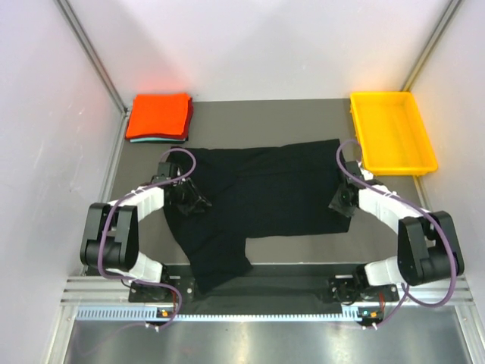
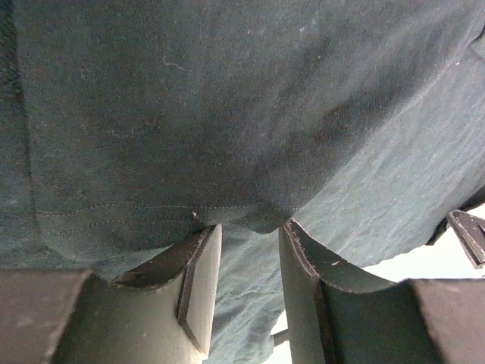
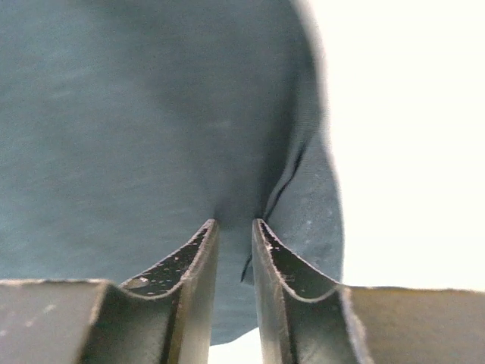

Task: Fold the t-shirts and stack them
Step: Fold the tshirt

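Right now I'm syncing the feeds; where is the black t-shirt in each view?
Top external: black t-shirt spread across the centre.
Left wrist: it fills the frame above the jaws.
Right wrist: it covers left and centre, above the jaws.
Landmark: the shirt edges pinched by left gripper and right gripper.

Colour rundown from where I sit: the t-shirt point(image 1: 265, 189) dead centre is plain black, no print. At 11 o'clock, an orange-red shirt point(image 1: 159, 114) sits over a teal shirt point(image 1: 151, 140). At 1 o'clock the tray point(image 1: 390, 129) is solid yellow. The table point(image 1: 288, 121) is dark grey, and my fingers point(image 3: 182, 296) are black.
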Robot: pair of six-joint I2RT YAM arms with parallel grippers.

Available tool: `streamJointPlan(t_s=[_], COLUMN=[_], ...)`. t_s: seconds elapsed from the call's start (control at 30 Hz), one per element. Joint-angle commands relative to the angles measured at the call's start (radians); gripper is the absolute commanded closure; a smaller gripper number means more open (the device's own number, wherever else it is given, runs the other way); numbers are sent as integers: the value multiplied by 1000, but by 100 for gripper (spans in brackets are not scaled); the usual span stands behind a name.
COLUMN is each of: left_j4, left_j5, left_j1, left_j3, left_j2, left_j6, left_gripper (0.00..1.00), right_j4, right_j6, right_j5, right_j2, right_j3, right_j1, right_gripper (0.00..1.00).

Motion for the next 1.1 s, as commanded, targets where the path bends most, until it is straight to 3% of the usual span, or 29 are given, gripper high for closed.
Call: streamJointPlan(t_s=[0.0,0.07,0.2,0.4,0.47,0.6,0.7,0.87,1.07], left_j4=[44,32,41,41,24,-42,-95,-210,-171], left_j5=[-49,-94,-117,-88,-71,-59,-112,-212,-160], left_j1=[0,1,1,1,1,3,15,93,243], left_j3=[-17,-12,-21,-26,-12,61,132,253,268], left_j2=[3,18,27,4,-26,-120,-167,-123,-74], left_j6=[16,25,20,14,16,16,33,103,73], left_gripper=[58,58,59,59,59,56,51,50,51], right_j4=[-108,-180,-195,-218,-231,-218,-100,51,92], right_j6=[-10,37,22,-41,-52,-26,-18,-93,-70], right_j5=[162,256,260,235,205,191,140,63,37], right_j2=[-85,-121,-144,-181,-188,-207,-179,-29,155], right_j3=[-11,-17,-39,38,82,151,161,243,262], right_j1=[-77,-117,-251,-289,-273,-81,13,24,23], right_gripper=[74,71,71,68,68,67,67,65,69])
